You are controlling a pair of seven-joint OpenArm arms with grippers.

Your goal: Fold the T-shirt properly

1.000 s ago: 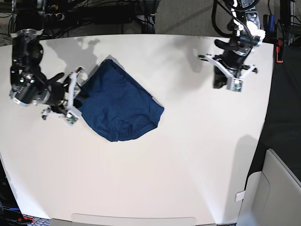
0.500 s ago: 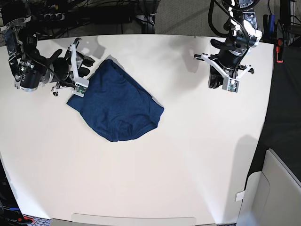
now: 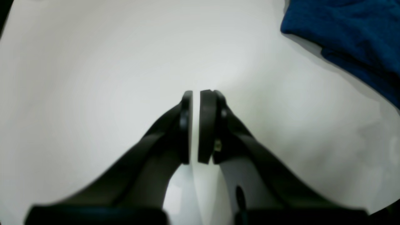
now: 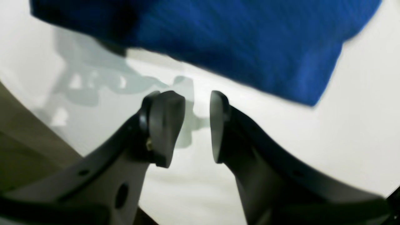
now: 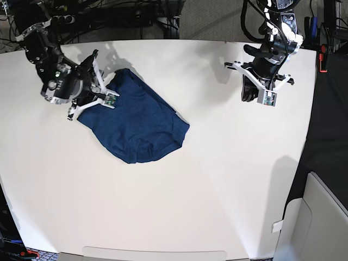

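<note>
Right claw hangs with jaws parted and nothing between them, just off the upper-left edge of the blue shirt, which lies folded on the white table, long axis running diagonally toward the lower right. Left claw, pinched shut and empty, hovers well apart at the far side; the right arm is clearly nearer.

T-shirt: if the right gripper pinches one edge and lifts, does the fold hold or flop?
Probably flops: the T-shirt lies flat in soft folded layers with rounded edges, so lifted layers would likely droop and unfold. It looks thin and light. On the smooth white table it may slide when pushed.
</note>
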